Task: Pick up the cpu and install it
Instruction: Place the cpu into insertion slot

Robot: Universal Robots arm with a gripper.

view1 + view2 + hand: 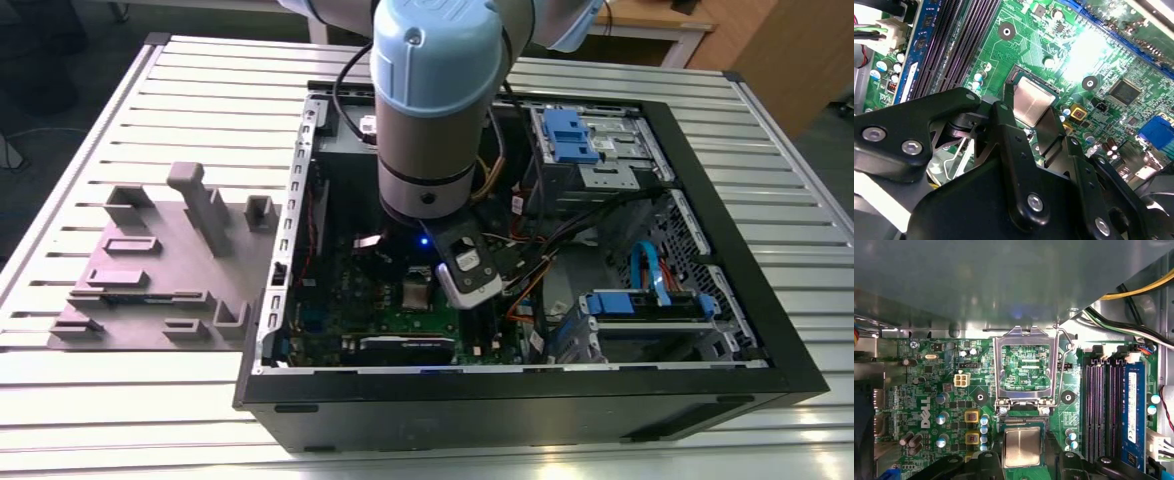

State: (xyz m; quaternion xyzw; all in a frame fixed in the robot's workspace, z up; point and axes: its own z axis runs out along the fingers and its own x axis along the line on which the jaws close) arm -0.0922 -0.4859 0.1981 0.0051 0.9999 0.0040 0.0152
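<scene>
One cpu [1022,447], flat in socket [1021,420] on green board [929,390], just beside hinged-up metal frame [997,370], inside black case [534,400]. Gripper [1031,112] low over it, flanking two opposite edges. Clamped or let go: cannot tell.

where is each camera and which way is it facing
Exterior view: off the arm, high up, looking down into the open computer case; the arm and gripper show.
First wrist view: on the wrist, facing the motherboard squarely; the gripper's black body shows.
Second wrist view: on the wrist, looking slantwise past the gripper at the motherboard.
Both wrist views share the cpu, close by the gripper.
</scene>
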